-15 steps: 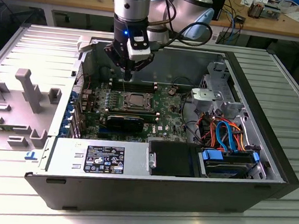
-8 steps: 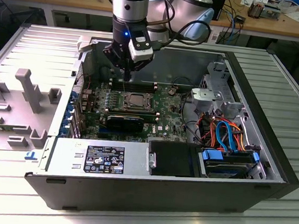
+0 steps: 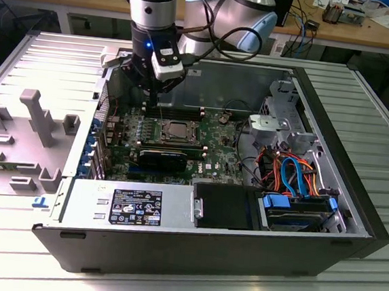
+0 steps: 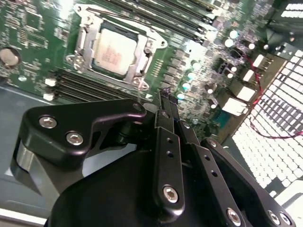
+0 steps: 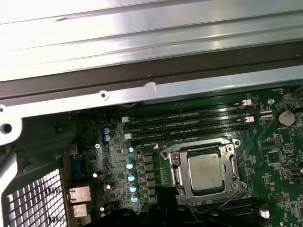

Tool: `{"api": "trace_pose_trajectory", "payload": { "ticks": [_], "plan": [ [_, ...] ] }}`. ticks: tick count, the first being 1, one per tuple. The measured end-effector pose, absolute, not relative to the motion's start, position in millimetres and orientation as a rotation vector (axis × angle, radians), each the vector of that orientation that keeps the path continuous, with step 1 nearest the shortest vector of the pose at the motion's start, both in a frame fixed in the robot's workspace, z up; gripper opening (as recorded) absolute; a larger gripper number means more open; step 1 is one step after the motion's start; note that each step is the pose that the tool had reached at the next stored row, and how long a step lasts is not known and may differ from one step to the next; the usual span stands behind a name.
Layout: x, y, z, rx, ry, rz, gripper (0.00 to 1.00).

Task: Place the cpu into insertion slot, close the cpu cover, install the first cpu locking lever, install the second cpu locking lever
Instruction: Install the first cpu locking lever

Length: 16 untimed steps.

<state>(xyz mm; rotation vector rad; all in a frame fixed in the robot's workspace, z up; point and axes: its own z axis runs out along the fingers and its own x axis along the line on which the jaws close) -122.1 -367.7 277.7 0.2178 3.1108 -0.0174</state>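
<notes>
The cpu point(image 4: 113, 51) lies flat in the insertion slot point(image 3: 194, 136) on the green board, its silver top showing in both wrist views point(image 5: 205, 171) and in the exterior view point(image 3: 180, 129). The cpu cover point(image 4: 143, 53) lies down around it as a silvery frame point(image 5: 175, 176). A thin wire locking lever point(image 4: 124, 20) runs along one side of the socket; I cannot tell whether it is latched. My gripper point(image 4: 166, 93) hangs shut and empty just above the board, beside the socket toward the exterior view's left point(image 3: 156, 105).
Long black memory slots point(image 5: 189, 124) run beside the socket. The open case wall point(image 5: 142, 90) stands close behind them. A silvery power supply point(image 3: 141, 207) and a drive bay with coloured cables point(image 3: 294, 178) fill the near and right parts of the case. A grey fixture point(image 3: 37, 115) lies outside.
</notes>
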Motion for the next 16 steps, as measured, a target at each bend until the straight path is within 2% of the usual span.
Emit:
{"api": "trace_pose_trajectory", "payload": {
  "ticks": [12,16],
  "plan": [
    [-126,-367,272,0.036,3.116,-0.019,0.11],
    [-128,-356,270,-0.111,3.114,-0.017,0.11]
  ]
}}
